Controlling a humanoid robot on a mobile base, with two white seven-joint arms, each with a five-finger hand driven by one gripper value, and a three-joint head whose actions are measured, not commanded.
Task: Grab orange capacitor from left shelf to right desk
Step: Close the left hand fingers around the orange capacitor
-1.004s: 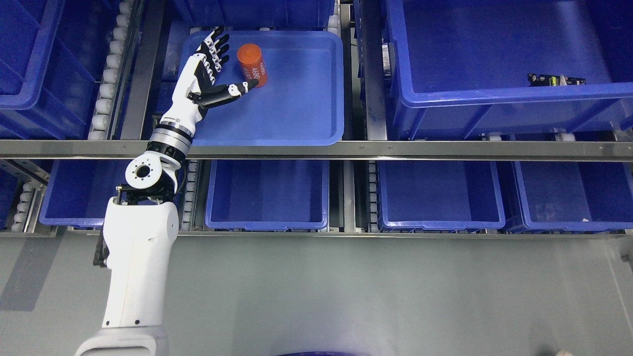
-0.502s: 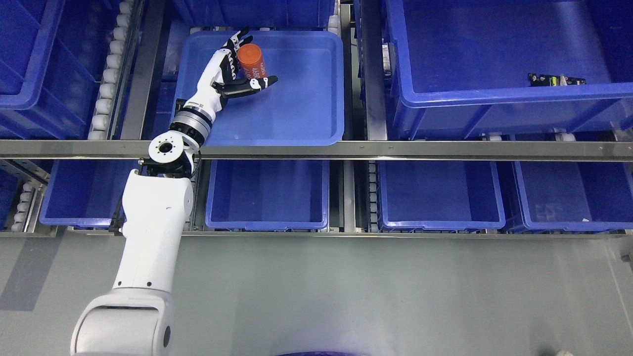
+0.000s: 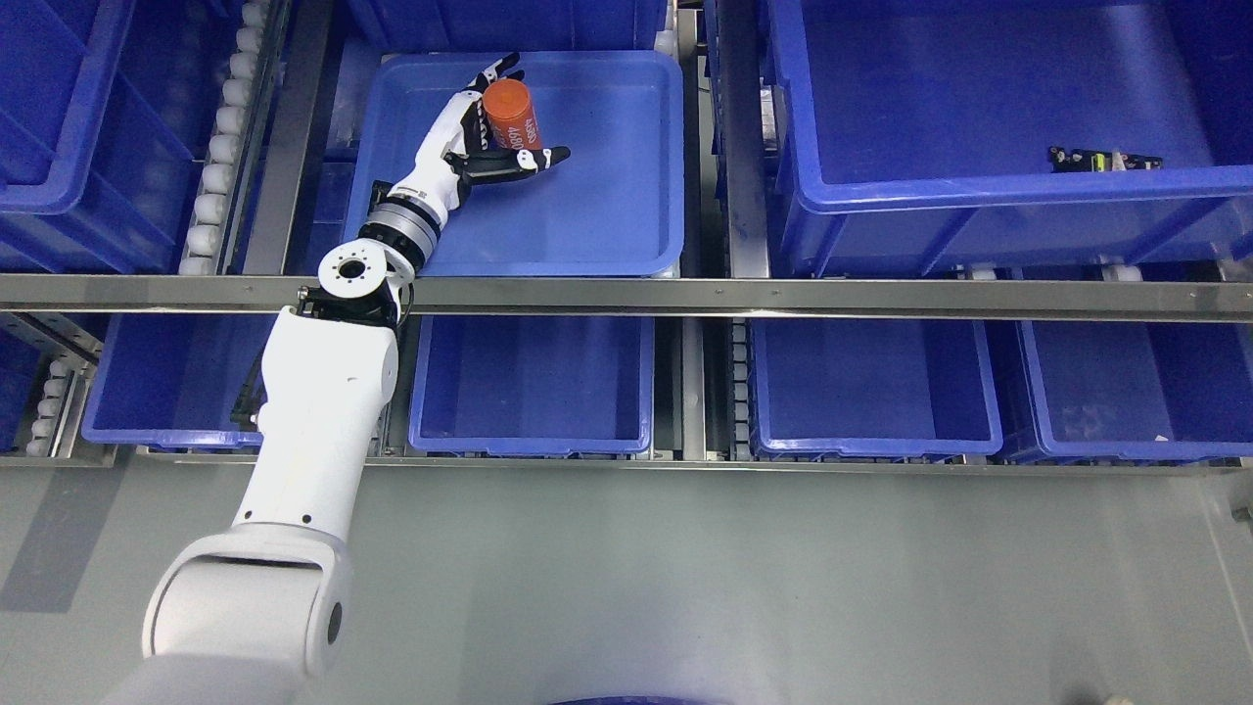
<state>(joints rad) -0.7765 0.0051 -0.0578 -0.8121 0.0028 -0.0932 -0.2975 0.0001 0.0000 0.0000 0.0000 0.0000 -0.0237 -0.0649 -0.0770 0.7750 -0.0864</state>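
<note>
An orange capacitor (image 3: 513, 117) with white print lies in a shallow blue tray (image 3: 607, 215) on the upper shelf level, at the left. My left hand (image 3: 536, 110) reaches into the tray from the lower left and has come around the capacitor. Its fingers (image 3: 497, 74) stand spread behind the capacitor's far end, and the thumb (image 3: 538, 157) stretches out along its near side. The capacitor rests against the palm, but the fingers are not curled around it. The right arm does not show.
A steel shelf rail (image 3: 783, 294) crosses the picture in front of the tray, under my arm. A big blue bin (image 3: 979, 186) at the upper right holds a small black part (image 3: 1101, 158). Several blue bins (image 3: 529, 392) sit on the lower level. Grey floor lies below.
My left hand moved right and deeper into the tray, from beside the capacitor to around it. The capacitor shifted a little to the right. The camera moved slightly.
</note>
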